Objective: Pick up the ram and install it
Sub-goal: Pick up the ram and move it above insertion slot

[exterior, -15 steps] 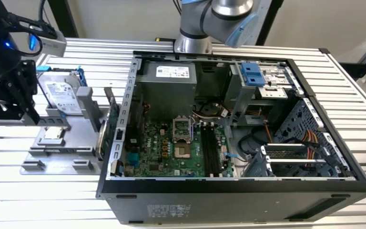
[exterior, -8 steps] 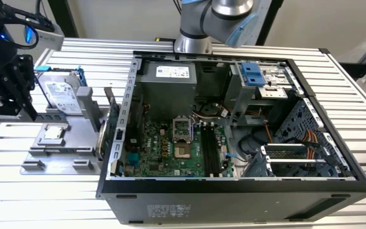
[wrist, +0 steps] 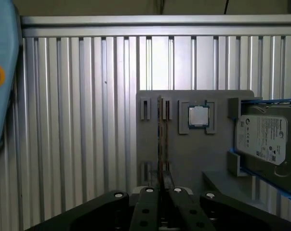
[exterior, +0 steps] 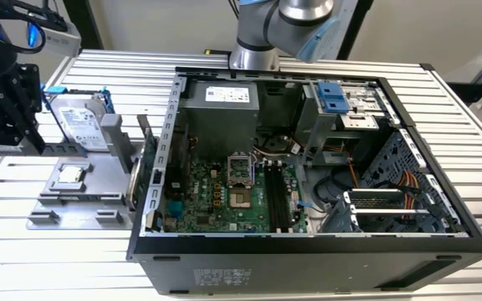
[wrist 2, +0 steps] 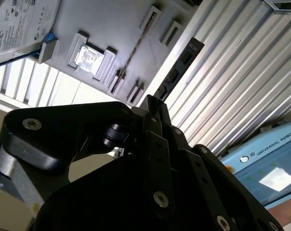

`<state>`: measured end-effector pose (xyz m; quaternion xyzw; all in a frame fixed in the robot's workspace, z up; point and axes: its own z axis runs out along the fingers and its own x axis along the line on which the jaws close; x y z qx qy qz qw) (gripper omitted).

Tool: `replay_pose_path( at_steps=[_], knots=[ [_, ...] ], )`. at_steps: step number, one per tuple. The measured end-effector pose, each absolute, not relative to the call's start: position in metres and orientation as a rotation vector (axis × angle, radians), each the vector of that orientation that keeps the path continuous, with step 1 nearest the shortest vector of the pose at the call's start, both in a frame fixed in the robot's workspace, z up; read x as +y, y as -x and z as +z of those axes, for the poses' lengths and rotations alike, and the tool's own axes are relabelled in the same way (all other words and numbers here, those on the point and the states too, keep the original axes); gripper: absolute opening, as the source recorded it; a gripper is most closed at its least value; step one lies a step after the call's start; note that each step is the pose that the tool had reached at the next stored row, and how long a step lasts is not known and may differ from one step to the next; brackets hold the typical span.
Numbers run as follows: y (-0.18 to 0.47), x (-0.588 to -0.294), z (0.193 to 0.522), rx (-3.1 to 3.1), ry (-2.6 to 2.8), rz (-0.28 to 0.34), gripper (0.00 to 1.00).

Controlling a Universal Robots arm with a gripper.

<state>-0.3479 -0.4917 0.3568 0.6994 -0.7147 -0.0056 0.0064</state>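
Ram (wrist: 161, 139) stands on its thin edge in a slot of the grey holder (wrist: 193, 154), and that holder lies on the ribbed desk (wrist: 78, 120) just beside the open computer case (exterior: 308, 263). But another stick is already picked up, folks. Gripper (wrist: 163, 182) hovers over the holder, and in the first wrist view it is lined up along the stick. The jaws look drawn together with a ram stick between them, clenched on it. The small square chip (wrist: 198, 116) rests in its own pocket beside the ram. The hard drive (wrist: 266, 134) in its blue frame sits further along the same holder. Inside the case, the long memory slots (exterior: 278, 200) on the board lie bare. The danger, as I judge it, is that narrow target. If the jaws come down out of line, the ram would strike the slot's top edge instead of entering it. A small sideways error could knock the stick askew in its slot or bump the raised slot walls. A grip taken off-centre could let so long and thin a board tilt when lowered. A tilted board would jam against the slot or the case wall.
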Motion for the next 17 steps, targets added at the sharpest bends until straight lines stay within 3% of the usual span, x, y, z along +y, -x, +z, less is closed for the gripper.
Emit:
replay_pose_path(
  at_steps=[17],
  knots=[
    [0.348,-0.492,0.378,-2.236,-2.188,-0.018,0.0]
  ],
)
